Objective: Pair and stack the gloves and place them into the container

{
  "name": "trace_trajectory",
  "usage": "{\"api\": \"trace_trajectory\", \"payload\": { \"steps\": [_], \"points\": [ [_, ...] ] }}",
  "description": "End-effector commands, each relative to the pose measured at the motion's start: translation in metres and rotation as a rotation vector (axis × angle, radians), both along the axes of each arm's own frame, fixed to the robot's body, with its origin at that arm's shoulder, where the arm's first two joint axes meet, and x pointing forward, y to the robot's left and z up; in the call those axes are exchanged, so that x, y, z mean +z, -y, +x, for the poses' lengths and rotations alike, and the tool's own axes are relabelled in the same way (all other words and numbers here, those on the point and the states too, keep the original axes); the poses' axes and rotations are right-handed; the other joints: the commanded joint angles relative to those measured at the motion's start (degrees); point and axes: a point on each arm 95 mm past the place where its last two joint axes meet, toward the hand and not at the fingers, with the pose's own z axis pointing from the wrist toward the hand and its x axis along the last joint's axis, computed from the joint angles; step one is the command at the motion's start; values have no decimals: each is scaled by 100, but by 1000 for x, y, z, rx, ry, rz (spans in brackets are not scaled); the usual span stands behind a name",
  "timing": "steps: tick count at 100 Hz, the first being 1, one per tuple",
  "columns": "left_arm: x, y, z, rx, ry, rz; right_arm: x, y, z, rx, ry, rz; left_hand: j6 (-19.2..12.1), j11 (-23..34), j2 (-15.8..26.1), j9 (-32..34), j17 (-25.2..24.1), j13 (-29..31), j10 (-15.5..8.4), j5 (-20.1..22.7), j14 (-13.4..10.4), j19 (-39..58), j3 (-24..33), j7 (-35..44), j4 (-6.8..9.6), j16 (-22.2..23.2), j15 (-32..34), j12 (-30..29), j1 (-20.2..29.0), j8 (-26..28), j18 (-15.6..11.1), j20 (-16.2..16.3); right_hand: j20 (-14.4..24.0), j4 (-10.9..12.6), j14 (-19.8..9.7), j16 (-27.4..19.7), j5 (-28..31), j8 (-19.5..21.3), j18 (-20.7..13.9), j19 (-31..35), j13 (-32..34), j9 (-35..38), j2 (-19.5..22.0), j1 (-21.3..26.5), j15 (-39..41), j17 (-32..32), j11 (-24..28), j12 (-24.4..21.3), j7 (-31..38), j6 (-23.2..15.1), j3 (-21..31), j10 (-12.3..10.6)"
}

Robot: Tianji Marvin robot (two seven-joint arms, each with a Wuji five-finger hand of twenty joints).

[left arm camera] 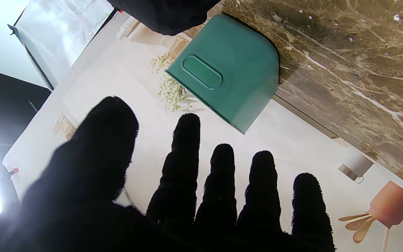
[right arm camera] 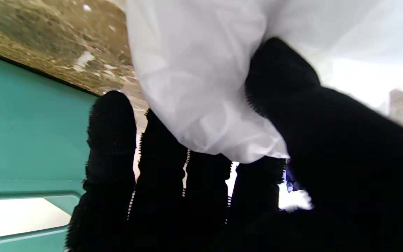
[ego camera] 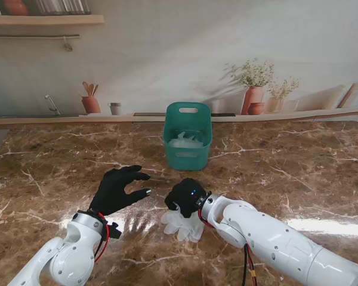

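Gloves (ego camera: pixel 183 224), white and thin, hang from the right hand (ego camera: pixel 187 196) near the middle of the bench (ego camera: pixel 286 173), their finger ends drooping toward the near edge and apparently brushing the marble. In the right wrist view the white material (right arm camera: pixel 201 87) is pinched between the thumb and the fingers (right arm camera: pixel 112 140), so this hand is clenched on the gloves. Whether one glove or a stacked pair is held cannot be told. The left hand (ego camera: pixel 120 187) hovers to the left, close by but apart, fingers (left arm camera: pixel 222 175) spread and grasping nothing. The container (ego camera: pixel 188 136), a green bin with handle slots, stands just beyond the right hand toward the far side; pale material already lies inside it.

Judgement: the step in hand is adjusting the gloves on the bench. The next move calls for releasing the gloves on the bench, in front of the bin.
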Motion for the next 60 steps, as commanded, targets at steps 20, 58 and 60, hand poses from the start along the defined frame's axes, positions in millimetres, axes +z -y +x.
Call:
{"api": "trace_trajectory", "payload": {
  "steps": [20,58,60],
  "points": [
    [0,1,-2,-9,-3,0,4,24,0,-182,-44,137,-219,-114,183,125,-91,-2,-51,102,-260,-77,-143,60,162,-72,-165,-52,40,67,19,46,24,235,-49,248,143,115,-11,273,163,128,-167,513,360,5,235,271,115,-10,-96,-81],
    [-3,4,-1,-21,-10,-7,10,66,-18,-272,58,260,-225,-125,265,119,-96,-12,-51,107,-274,-138,-165,64,166,-77,-173,-58,78,79,8,24,-90,240,-179,217,52,144,5,-72,-288,-15,-37,377,-3,-466,159,375,68,-158,-206,-219],
    [-3,4,-1,-21,-10,-7,9,69,-20,-271,58,258,-225,-124,267,122,-94,-10,-52,106,-269,-139,-165,63,167,-77,-173,-58,84,79,6,24,-96,223,-193,245,65,148,-5,-145,-340,-21,-71,346,-92,-520,139,381,53,-165,-159,-226]
  ]
}}
